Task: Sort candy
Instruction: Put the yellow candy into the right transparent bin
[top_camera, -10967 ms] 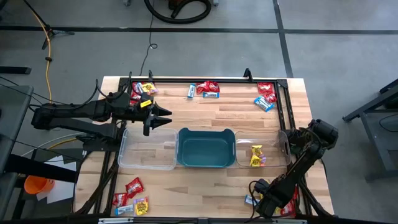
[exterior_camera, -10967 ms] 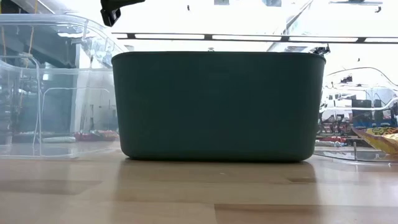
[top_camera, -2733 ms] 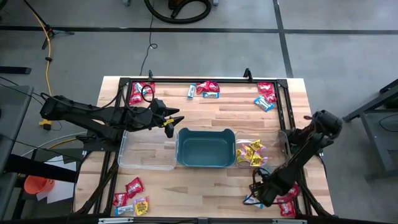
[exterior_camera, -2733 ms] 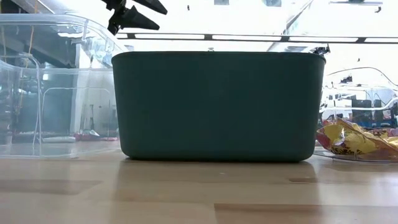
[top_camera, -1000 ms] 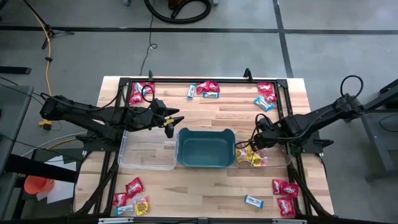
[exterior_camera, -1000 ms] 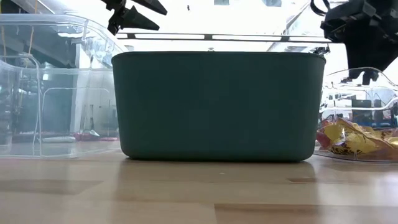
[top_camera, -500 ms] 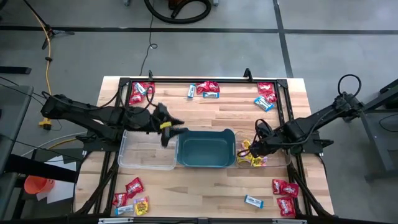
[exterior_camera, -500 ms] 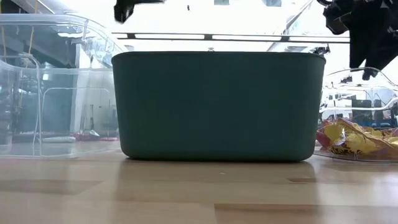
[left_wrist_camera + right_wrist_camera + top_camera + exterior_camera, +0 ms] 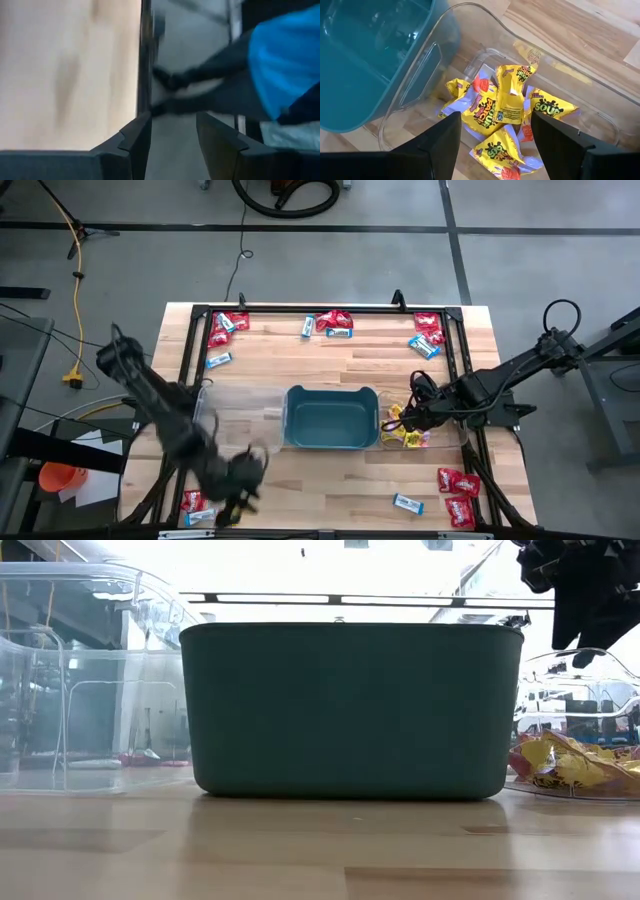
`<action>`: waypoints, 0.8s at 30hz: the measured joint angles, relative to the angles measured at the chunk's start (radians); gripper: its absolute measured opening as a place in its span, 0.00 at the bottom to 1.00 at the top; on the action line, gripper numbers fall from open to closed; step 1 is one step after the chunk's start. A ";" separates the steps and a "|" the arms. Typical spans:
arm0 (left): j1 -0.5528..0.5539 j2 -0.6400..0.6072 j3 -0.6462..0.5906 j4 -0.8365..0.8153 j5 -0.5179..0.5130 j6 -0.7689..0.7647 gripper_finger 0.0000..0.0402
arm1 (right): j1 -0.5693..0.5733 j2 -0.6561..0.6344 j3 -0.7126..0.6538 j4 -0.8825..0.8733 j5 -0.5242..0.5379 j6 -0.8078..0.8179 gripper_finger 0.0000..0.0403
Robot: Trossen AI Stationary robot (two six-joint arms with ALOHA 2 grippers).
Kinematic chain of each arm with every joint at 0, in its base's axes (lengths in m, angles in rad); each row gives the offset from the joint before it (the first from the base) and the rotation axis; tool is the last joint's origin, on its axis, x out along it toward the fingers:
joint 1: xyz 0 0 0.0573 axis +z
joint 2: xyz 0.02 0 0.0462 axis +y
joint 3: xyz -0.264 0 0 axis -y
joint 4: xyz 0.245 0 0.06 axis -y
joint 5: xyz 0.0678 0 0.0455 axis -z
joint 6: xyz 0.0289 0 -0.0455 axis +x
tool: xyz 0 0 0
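Yellow candy packets (image 9: 506, 107) lie piled in the right clear bin (image 9: 447, 432) and show in the low view too (image 9: 570, 762). My right gripper (image 9: 495, 145) hovers open just above that pile, over the bin (image 9: 405, 420), and is dark at the top right of the low view (image 9: 590, 585). My left gripper (image 9: 235, 502) is open at the table's near left corner, motion-blurred, above red (image 9: 191, 500) and blue-and-white (image 9: 200, 517) packets; its wrist view (image 9: 172, 142) shows only the table edge and floor. More red and blue-and-white packets lie along the far edge (image 9: 330, 323).
The teal tub (image 9: 332, 418) stands in the middle between the left clear bin (image 9: 235, 425) and the right one. Loose packets lie at the far left (image 9: 228, 325), far right (image 9: 427, 332) and near right (image 9: 458, 480), with a blue one (image 9: 407, 502). A black frame rail (image 9: 320, 308) borders the table.
My left arm has swung quickly from above the far side of the left bin, near the teal tub, to the table's near left corner. My right gripper has moved away from the near edge and is now over the yellow pile.
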 joint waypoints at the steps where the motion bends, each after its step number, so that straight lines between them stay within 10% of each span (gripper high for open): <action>1: -0.031 0.029 0.000 -0.002 -0.003 -0.048 0.36 | 0.000 0.000 0.000 0.000 0.000 0.000 0.59; 24: -0.139 0.350 0.000 -0.188 0.079 -0.289 0.54 | 0.000 0.000 0.000 -0.004 0.001 -0.026 0.59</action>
